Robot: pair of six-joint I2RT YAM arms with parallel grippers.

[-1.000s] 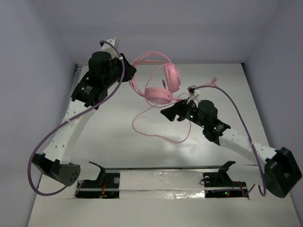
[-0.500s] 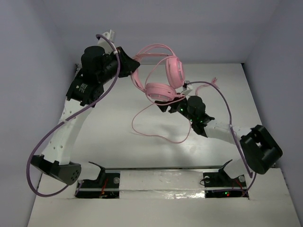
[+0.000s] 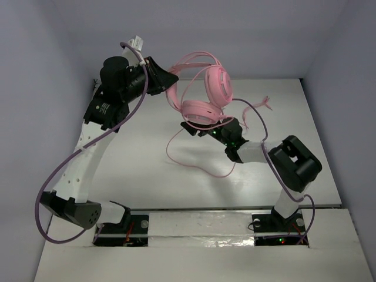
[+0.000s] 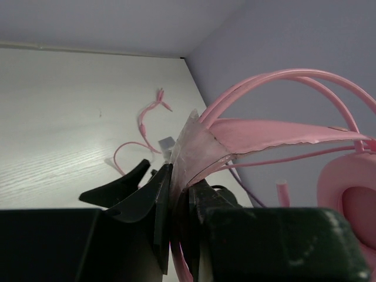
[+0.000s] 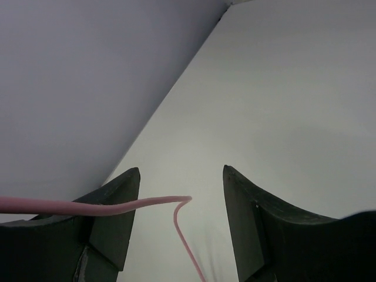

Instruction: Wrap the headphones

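Note:
The pink headphones (image 3: 202,109) hang in the air above the back of the table. My left gripper (image 3: 169,80) is shut on their thin double headband (image 4: 276,134), which arches to the right toward a padded cup (image 4: 352,197). The two cups (image 3: 218,86) sit close together, one above the other. Their thin pink cable (image 3: 194,164) droops in a loop down to the table. My right gripper (image 3: 197,127) is just under the lower cup. It stands open, and a stretch of the cable (image 5: 158,201) crosses between its fingers (image 5: 120,202) without being clamped.
The white table (image 3: 141,170) is boxed in by grey walls at the back and on both sides. The right arm's purple cable (image 3: 258,107) arcs over the table behind its wrist. Its folded elbow (image 3: 296,161) stands at the right, and the left arm (image 3: 88,153) leans along the left side.
My right arm has folded in, and its gripper has slid left to just under the lower cup, with its jaws narrowing a little. My left gripper has raised the headphones slightly.

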